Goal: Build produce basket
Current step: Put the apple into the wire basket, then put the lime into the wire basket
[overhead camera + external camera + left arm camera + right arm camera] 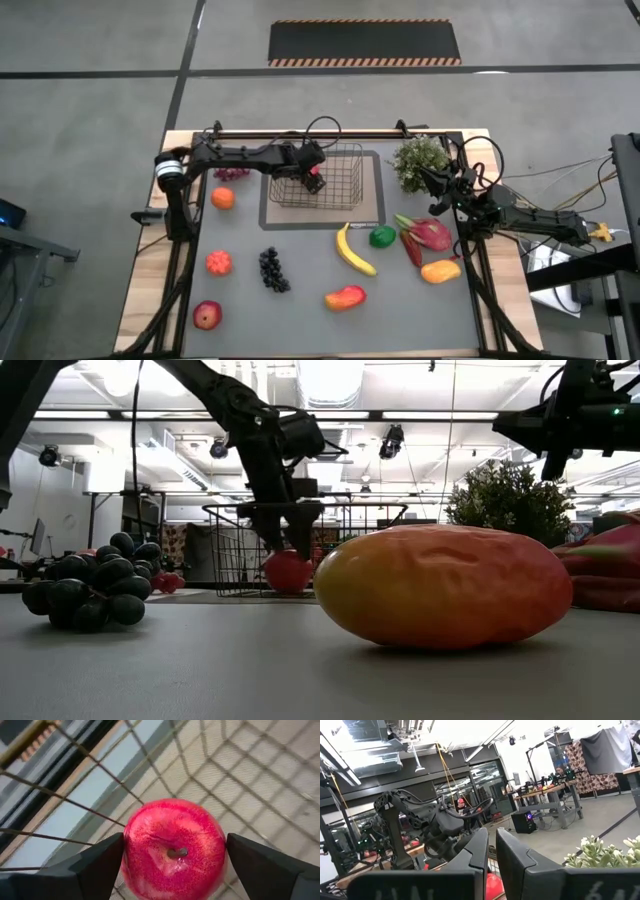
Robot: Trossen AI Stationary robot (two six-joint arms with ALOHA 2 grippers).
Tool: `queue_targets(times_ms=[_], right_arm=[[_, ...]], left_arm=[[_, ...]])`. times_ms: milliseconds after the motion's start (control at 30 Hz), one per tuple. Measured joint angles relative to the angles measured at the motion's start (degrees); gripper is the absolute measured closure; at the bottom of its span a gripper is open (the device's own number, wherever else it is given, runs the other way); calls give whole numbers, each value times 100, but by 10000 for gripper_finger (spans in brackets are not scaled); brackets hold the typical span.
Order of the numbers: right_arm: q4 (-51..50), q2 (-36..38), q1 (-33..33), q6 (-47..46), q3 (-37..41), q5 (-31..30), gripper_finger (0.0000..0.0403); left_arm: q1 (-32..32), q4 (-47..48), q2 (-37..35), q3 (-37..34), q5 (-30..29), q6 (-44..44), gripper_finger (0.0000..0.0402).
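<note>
The dark wire basket (335, 172) stands on the grey tray (372, 215) at the far middle of the table. My left gripper (314, 182) reaches down inside the basket's left part and is opening around a red apple (175, 850), also seen in the low view (288, 572). On the mat lie the banana (353, 250), grapes (272, 270), green pepper (382, 237), dragon fruit (428, 235), two mangoes (345, 297) (440, 270), an orange (222, 198) and another red apple (207, 315). My right gripper (491, 855) hovers shut near the leafy plant (420, 160), off the table. My left gripper spans the red apple across its widest part, one finger (95, 867) on each flank, with the stem dimple (176, 853) facing up between them. The fingers come from above, pointing down into the basket. The apple sits upright, low over the mesh floor; whether it rests on it, I cannot tell.
An orange-red fruit (218, 262) lies on the left of the mat, and a small dark red fruit (232, 173) lies left of the basket. The basket's wire walls (75, 780) stand close around the left gripper. Bare mat (300, 240) lies between the tray and the near produce.
</note>
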State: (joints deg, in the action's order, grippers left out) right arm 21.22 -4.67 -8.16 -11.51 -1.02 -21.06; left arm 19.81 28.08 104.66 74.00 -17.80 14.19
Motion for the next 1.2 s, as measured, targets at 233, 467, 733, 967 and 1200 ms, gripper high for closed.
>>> queue_targets(times_ms=[233,467,733,967,1200], right_arm=[[14,1,0,19,-5,0,376],[8,0,0,203,-7,2,374],[56,-39,2,428,-9,428,320],[181,-133,6,912,-158,864,265],[182,-569,4,1607,-743,1684,252]], left_arm=[[-25,-2,-509,0,489,-104,66],[-351,-163,-1255,-29,498,-624,66],[-1405,-2270,-2373,-1043,535,-2132,66],[-1768,-4891,-3164,-2425,1024,-4114,66],[-1767,-7186,-3528,-3327,1176,-3955,66]])
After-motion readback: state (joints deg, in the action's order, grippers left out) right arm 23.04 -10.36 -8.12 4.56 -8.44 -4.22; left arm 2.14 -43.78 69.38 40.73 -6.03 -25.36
